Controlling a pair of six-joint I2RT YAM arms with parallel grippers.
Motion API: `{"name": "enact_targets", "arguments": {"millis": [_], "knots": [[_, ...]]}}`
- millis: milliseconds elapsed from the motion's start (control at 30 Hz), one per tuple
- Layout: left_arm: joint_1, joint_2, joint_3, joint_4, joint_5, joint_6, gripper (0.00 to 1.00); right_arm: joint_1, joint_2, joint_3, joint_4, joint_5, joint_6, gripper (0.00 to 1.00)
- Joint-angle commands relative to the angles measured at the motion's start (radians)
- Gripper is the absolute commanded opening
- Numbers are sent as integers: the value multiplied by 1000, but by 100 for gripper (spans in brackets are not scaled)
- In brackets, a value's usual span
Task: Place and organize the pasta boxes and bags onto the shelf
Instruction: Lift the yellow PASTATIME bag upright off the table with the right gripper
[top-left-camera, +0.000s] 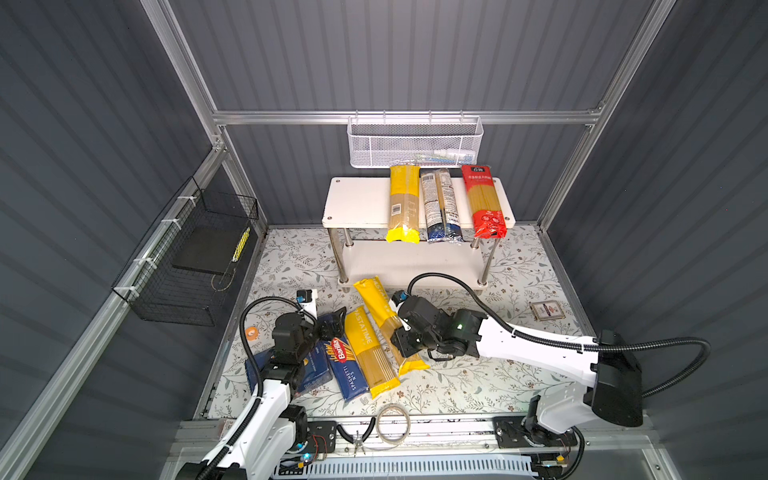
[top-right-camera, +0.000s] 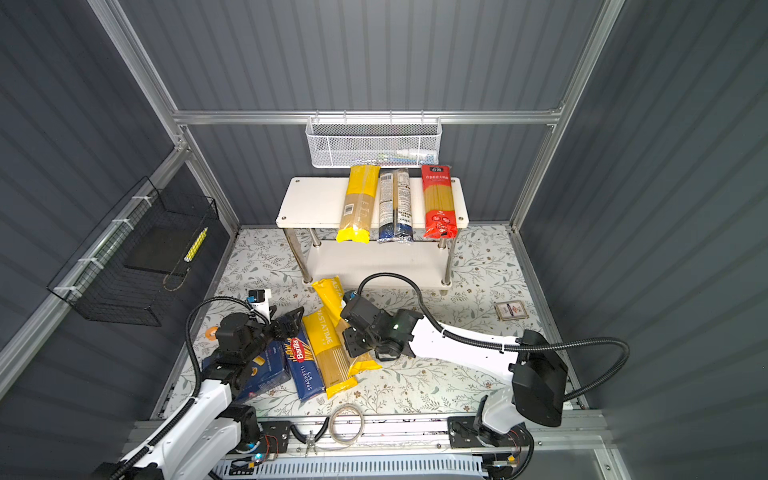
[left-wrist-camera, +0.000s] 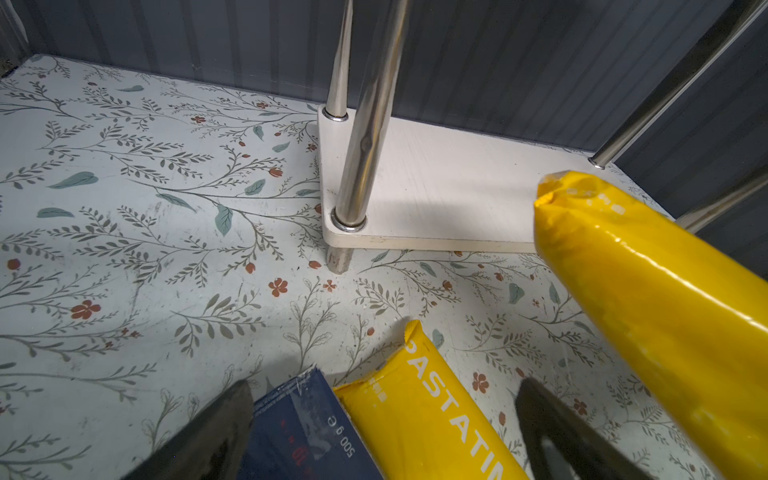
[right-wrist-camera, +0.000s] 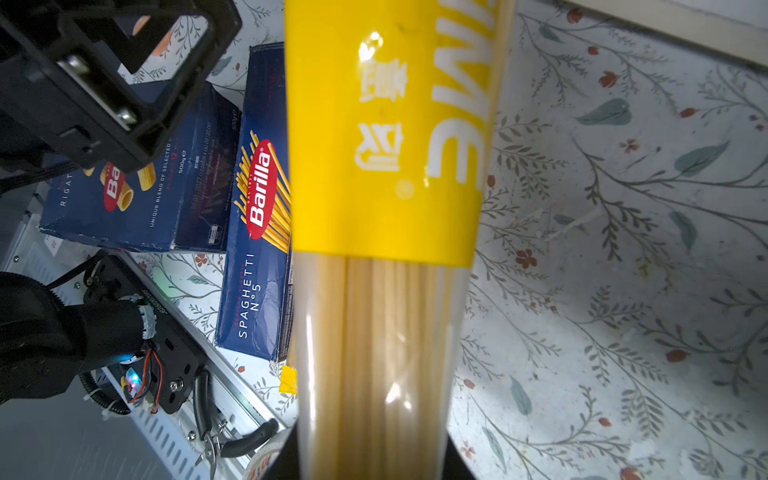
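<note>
R gripper (right-wrist-camera: 370, 461) clamped on long yellow PASTATIME spaghetti bag w/ clear window (right-wrist-camera: 386, 166), approx mid-length. Bag's far end looks raised off floral mat (top-left-camera: 478, 386), pointing at white two-tier shelf w/ chrome legs (top-left-camera: 353, 199). L gripper (left-wrist-camera: 386, 390) jaws apart, holding nothing, over ends of narrow dark blue carton (top-left-camera: 347, 370) and second yellow bag (top-left-camera: 370, 353), which lie flat side by side. Wide dark blue carton (right-wrist-camera: 158, 199) sits partly under L arm.

Shelf top board: yellow bag (top-left-camera: 403, 199), clear bag w/ dark-blue end (top-left-camera: 440, 203) and red bag (top-left-camera: 484, 203) side by side on right part. Left part and lower board bare.

Step, imo: carry held bag to shelf. Lift clear of second yellow bag first and keep it level so it doesn't sag or slip. Set it on bare left part, parallel w/ the other three, clear of legs and the white mesh basket (top-left-camera: 415, 145) above.

Readable: "PASTATIME" on yellow bags; "Barilla", "SPAGHETTI N°5" on narrow carton; "Barilla", "RIGAT…", "500g" on wide carton. Red bag text too small to read.
</note>
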Motion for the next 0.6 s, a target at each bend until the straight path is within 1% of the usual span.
{"name": "enact_targets", "arguments": {"millis": [0, 333, 567], "knots": [[-5, -5, 24, -3, -7, 10, 100, 1, -46, 88, 57, 4, -46, 25], [-5, -3, 25, -4, -7, 11, 100, 1, -56, 182, 27, -25, -75, 26], [-5, -2, 25, -4, -7, 10, 100, 1, -38, 262, 47, -44, -102, 26]]}}
